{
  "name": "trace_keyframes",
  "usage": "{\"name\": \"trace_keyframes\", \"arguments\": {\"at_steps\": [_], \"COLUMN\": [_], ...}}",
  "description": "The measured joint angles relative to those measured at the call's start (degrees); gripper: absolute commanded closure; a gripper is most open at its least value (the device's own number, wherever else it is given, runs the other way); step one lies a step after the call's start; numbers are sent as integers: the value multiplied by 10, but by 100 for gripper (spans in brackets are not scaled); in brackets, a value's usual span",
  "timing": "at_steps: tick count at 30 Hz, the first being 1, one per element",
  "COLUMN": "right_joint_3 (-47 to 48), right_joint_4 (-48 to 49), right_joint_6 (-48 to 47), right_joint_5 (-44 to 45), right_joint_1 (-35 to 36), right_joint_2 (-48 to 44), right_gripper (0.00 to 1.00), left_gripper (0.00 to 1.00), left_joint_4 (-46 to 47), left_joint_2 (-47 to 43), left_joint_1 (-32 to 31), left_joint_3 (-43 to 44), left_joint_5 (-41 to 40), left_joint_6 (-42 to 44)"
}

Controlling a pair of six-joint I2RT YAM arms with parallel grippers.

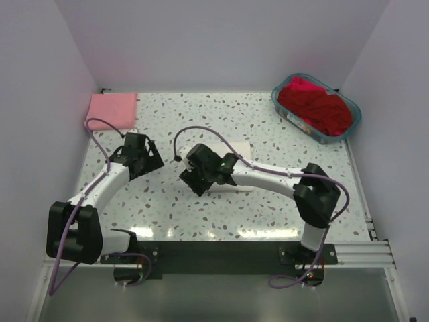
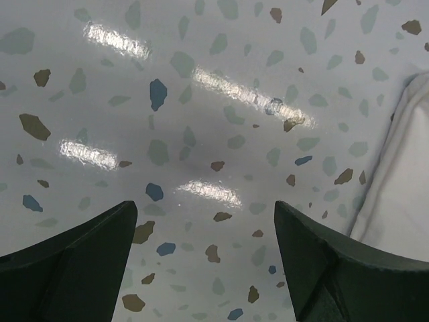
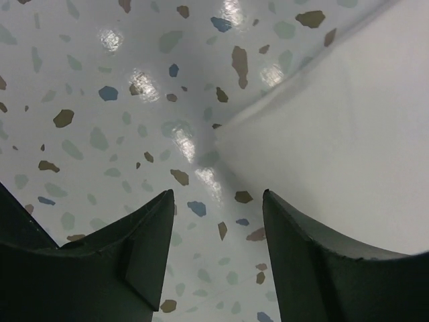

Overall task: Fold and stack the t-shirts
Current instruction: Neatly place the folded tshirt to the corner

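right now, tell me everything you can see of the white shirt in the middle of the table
The white t-shirt is soft, plain cloth, folded into a flat rectangle mid-table with no print showing. Its edges look neat and one corner is sharp. The right gripper hangs open at its left edge, gripping nothing. The left gripper is apart, further left.

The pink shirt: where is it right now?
In the top view the pink shirt lies folded in the far left corner of the table, just beyond the left gripper.
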Motion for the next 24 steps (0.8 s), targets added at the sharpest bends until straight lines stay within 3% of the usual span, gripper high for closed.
{"name": "trace_keyframes", "arguments": {"at_steps": [7,18,22,24], "right_joint_3": [76,109,114,114], "right_joint_4": [-3,-27,-31,-33], "right_joint_6": [-23,-42,-52,-59], "right_joint_5": [71,142,146,149], "right_joint_1": [54,63,68,70], "right_joint_2": [104,175,185,187], "right_gripper": [47,52,62,86], "left_gripper": [12,13,13,13], "left_joint_4": [4,14,19,22], "left_joint_2": [2,22,25,25], "left_joint_1": [1,19,25,26], "left_joint_3": [-41,-42,-46,-48], "left_joint_5": [9,27,47,57], "left_joint_6": [2,15,15,15]}}
